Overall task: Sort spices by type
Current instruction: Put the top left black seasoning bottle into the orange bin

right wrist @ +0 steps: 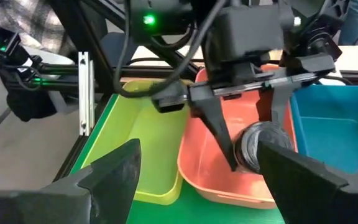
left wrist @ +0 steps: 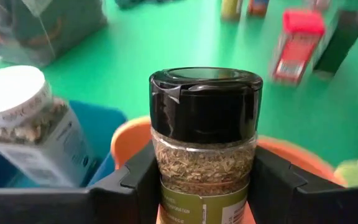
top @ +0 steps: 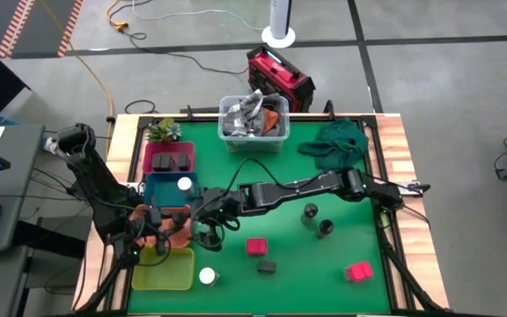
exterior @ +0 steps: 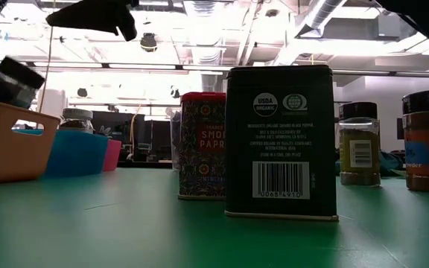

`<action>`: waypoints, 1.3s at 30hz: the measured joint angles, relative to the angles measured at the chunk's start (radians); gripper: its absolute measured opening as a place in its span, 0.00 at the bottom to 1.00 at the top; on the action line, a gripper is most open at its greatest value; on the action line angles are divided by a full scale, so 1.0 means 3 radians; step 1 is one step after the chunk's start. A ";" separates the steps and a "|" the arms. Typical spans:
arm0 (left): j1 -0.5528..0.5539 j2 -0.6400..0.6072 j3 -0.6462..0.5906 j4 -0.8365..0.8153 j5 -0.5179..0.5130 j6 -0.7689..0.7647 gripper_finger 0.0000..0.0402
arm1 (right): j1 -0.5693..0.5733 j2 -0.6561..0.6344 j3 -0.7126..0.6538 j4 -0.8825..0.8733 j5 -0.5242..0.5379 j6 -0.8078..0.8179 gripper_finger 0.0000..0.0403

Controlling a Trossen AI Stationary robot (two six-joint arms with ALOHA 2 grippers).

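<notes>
1. Over the orange tray (right wrist: 229, 174) at the table's (top: 324, 273) left edge, we see the left claw (left wrist: 204, 180) clamping a dark-lidded jar (left wrist: 205, 137) by its body.
2. The right claw (right wrist: 194, 174) hangs beside it, spread wide and empty.
3. We judge the jar light, rigid and smooth: grip it below the lid.

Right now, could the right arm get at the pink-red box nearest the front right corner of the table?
Probably yes, after pulling back. The right gripper hangs open near the orange tray, far across from that pink-red box, which stands alone on bare green mat with nothing crowding it.
</notes>
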 joint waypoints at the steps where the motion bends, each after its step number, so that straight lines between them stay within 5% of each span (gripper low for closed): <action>1: 0.0001 0.0001 0.0000 -0.0043 0.0067 -0.0013 0.45 | 0.0000 -0.0001 0.0000 0.0002 0.0000 0.0000 0.86; 9: 0.0003 0.0001 -0.0001 -0.0199 0.0250 -0.0035 0.45 | -0.0014 -0.0002 0.0000 0.0006 0.0000 0.0003 0.85; 39: 0.0435 0.0001 -0.0252 0.0439 -0.0175 0.0102 0.51 | -0.0015 -0.0006 0.0000 0.0014 -0.0010 0.0088 0.85</action>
